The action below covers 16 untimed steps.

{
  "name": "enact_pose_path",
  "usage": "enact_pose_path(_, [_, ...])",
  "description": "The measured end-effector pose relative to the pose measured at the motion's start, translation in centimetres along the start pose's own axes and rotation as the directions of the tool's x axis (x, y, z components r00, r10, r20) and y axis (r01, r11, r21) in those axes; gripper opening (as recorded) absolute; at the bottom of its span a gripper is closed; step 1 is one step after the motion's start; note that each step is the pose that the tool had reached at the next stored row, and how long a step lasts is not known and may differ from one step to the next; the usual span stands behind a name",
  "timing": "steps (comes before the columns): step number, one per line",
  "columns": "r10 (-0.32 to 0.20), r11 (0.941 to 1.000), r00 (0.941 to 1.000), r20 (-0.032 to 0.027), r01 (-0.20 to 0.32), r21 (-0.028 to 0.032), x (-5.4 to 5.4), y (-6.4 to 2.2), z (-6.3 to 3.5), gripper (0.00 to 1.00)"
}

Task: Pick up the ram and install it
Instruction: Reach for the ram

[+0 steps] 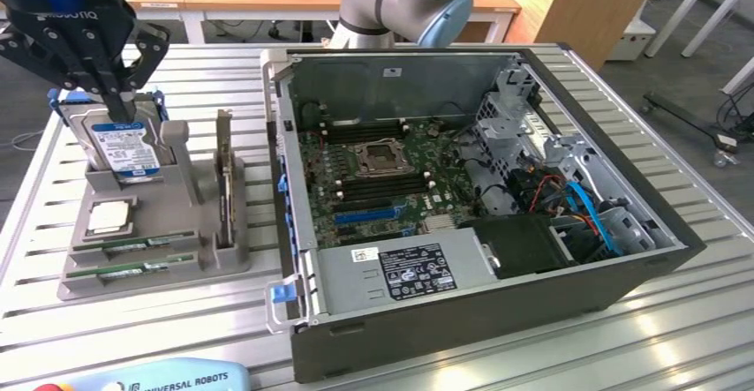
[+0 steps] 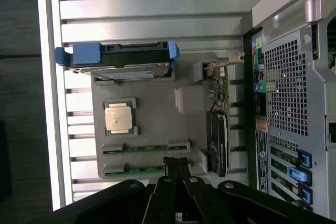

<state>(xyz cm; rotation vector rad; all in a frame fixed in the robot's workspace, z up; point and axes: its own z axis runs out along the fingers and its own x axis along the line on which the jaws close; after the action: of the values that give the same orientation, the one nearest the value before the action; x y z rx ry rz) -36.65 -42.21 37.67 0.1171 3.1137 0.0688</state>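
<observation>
Green ram (image 1: 130, 248) stick lies slotted in grey holder (image 1: 179, 213); tool (image 2: 176, 162) pressed together, empty.

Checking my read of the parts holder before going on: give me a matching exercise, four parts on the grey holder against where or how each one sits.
Things
1. silver hard drive with blue-white label
2. square silver processor chip
3. thin green ram sticks
4. dark expansion card

Places
A. lying in narrow slots at the grey holder edge nearest the exterior camera
B. standing on edge, on the side nearest the open computer case
C. upright at the holder's far end
D. flat in a square pocket

Pairs: 1-C, 2-D, 3-A, 4-B
</observation>
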Motion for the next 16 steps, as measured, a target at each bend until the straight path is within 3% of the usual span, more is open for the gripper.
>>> enact_pose_path(16, [0.0,1.0,1.0,-0.0001,0.0,0.0,-0.03,-0.34,-0.01,0.1])
